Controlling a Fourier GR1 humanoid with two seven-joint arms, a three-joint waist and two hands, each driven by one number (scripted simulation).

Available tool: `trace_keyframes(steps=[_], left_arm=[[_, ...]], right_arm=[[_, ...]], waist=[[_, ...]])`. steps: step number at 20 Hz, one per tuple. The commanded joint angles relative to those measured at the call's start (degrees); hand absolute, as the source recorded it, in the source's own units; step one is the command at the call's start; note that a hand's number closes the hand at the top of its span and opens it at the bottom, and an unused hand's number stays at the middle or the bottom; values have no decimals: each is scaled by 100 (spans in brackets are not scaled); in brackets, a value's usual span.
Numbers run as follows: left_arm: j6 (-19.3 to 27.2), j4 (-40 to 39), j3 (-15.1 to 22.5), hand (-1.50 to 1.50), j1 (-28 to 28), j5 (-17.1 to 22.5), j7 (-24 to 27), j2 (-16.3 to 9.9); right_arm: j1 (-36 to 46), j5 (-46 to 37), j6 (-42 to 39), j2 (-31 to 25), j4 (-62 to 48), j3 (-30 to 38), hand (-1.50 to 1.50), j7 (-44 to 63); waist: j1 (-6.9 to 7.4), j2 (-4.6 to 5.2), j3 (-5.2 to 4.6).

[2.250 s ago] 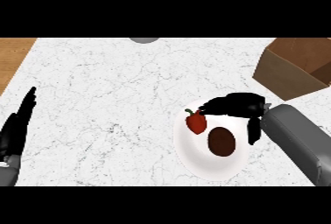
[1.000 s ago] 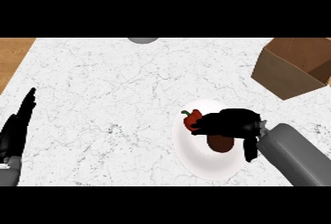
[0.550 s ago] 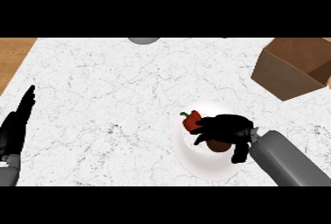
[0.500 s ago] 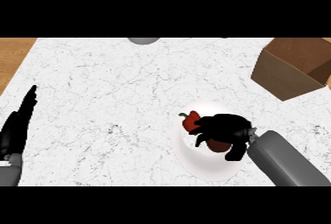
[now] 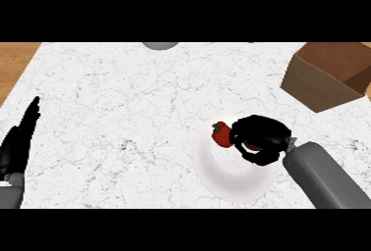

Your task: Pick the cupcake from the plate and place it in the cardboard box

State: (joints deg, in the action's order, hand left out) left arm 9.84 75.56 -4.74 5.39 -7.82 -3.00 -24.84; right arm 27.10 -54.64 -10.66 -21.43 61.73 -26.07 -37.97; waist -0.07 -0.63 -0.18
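Observation:
A white plate (image 5: 232, 179) lies on the marble counter, right of centre. My right hand (image 5: 259, 138) is over the plate's upper part with its fingers curled round the brown cupcake (image 5: 255, 146), of which only a small patch shows. A red strawberry-like item (image 5: 222, 135) sits on the plate just left of that hand. The open cardboard box (image 5: 328, 74) stands at the upper right, well apart from the hand. My left hand (image 5: 20, 142) rests at the left edge, fingers straight and pointing up.
A grey round object (image 5: 159, 45) peeks in at the counter's top edge. Wooden floor shows beyond the counter's upper left corner (image 5: 14, 59). Bare marble stretches between the plate and the box.
My right hand came from the plate's right side down over the cupcake and closed round it. It now sits slightly higher on the plate. The left hand stayed still.

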Motion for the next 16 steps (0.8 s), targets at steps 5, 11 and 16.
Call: trace_keyframes(steps=[5,11,16], left_arm=[[99,69,-168,0,-160,56,16,-30],[16,96,-34,0,-94,8,71,26],[-68,41,56,0,73,-27,68,61]], right_arm=[[-158,977,430,-2285,-1470,2627,150,278],[-10,1518,1005,-3444,-2798,3870,150,-499],[308,2037,1458,-3776,-3319,4554,150,-1702]], waist=[[-351,152,65],[36,187,68],[117,165,64]])
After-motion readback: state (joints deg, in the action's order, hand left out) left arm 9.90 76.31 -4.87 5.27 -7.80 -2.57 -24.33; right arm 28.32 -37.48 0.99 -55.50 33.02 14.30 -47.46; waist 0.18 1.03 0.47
